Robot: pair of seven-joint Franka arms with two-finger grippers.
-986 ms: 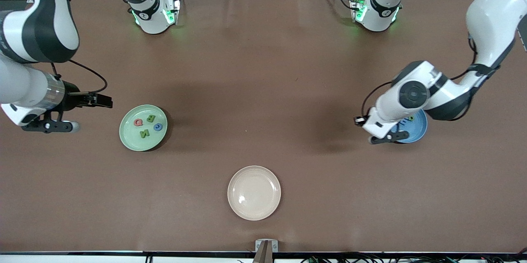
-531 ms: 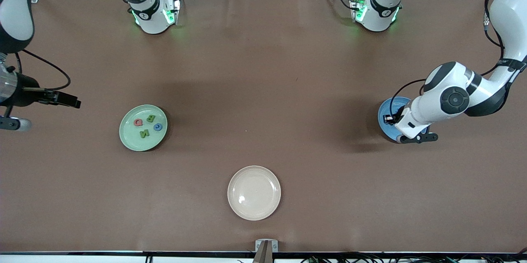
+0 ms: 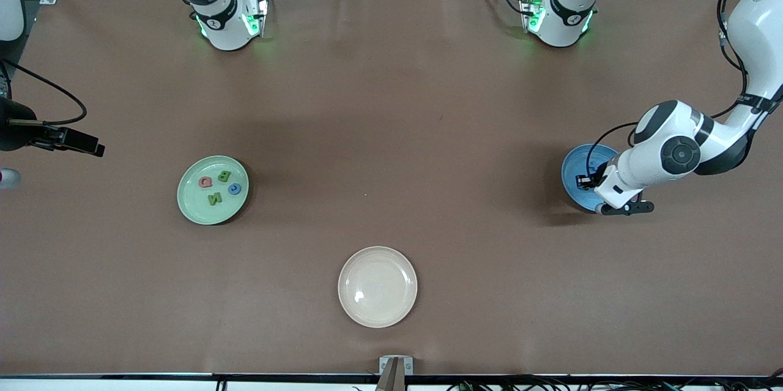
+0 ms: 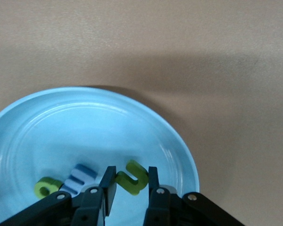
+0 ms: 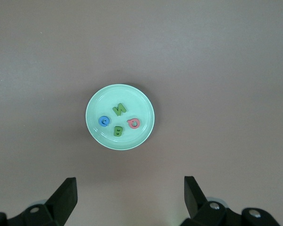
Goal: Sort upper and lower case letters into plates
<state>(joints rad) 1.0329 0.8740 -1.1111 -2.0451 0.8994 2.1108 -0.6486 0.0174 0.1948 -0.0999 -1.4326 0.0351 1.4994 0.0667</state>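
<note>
The mint green plate [image 3: 191, 202] holds a red Q [image 3: 205, 182], green B [image 3: 224, 176], blue C [image 3: 235, 188] and green N [image 3: 215, 198]; it also shows in the right wrist view [image 5: 132, 96]. The blue plate [image 3: 574, 172] is partly under my left arm. My left gripper [image 4: 130, 181] is low over the blue plate [image 4: 85, 127], shut on a green s [image 4: 132, 178]. A blue letter [image 4: 78, 178] and a green letter [image 4: 46, 188] lie in that plate. My right gripper [image 5: 129, 188] is open and empty, high over the table's right-arm end.
An empty cream-white plate [image 3: 377, 286] sits near the front edge at mid-table. The bases [image 3: 226, 24] of two other arms stand along the table edge farthest from the camera. The left arm's elbow [image 3: 673, 146] hangs over the blue plate's outer side.
My right arm has pulled back toward its end of the table, almost leaving the front view. My left gripper has moved across the blue plate toward the left arm's end.
</note>
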